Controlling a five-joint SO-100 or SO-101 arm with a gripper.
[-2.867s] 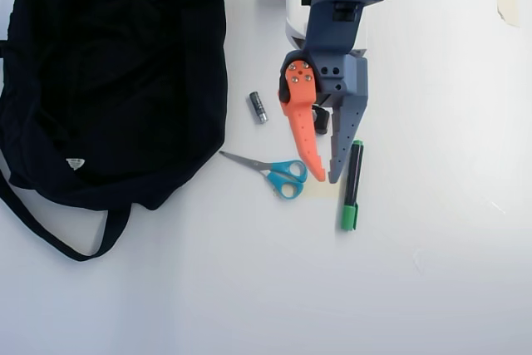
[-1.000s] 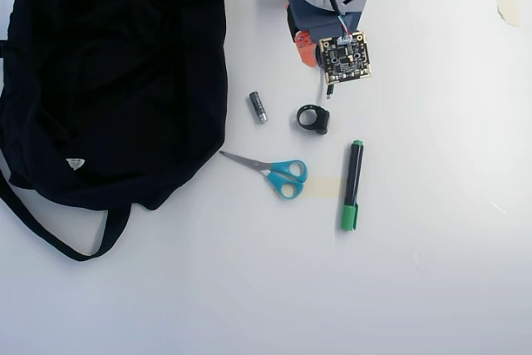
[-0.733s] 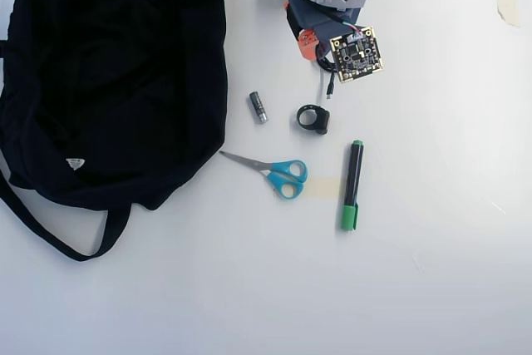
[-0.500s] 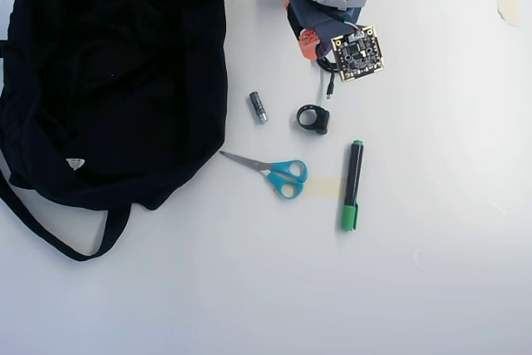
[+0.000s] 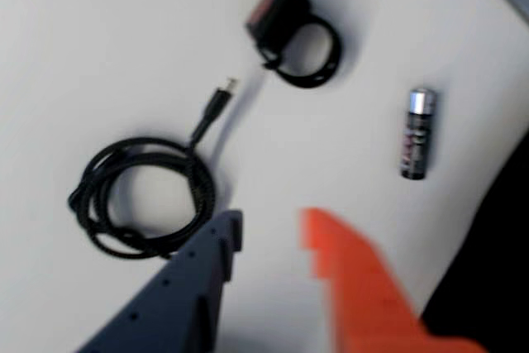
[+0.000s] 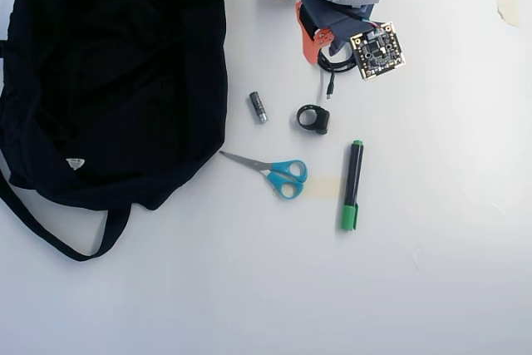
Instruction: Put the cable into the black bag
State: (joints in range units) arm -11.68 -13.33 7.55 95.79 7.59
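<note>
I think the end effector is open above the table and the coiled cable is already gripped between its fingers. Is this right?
Not quite. The end effector is open above the table, but it grips nothing: in the wrist view the coiled cable lies flat on the table beside the grey finger, outside the gap.

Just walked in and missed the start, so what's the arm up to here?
The claw hovers open just beside the coiled cable, which lies on the table, not yet grasped. The black bag sits apart on the overhead view's left. A battery, ring clip, scissors and marker lie untouched.
</note>
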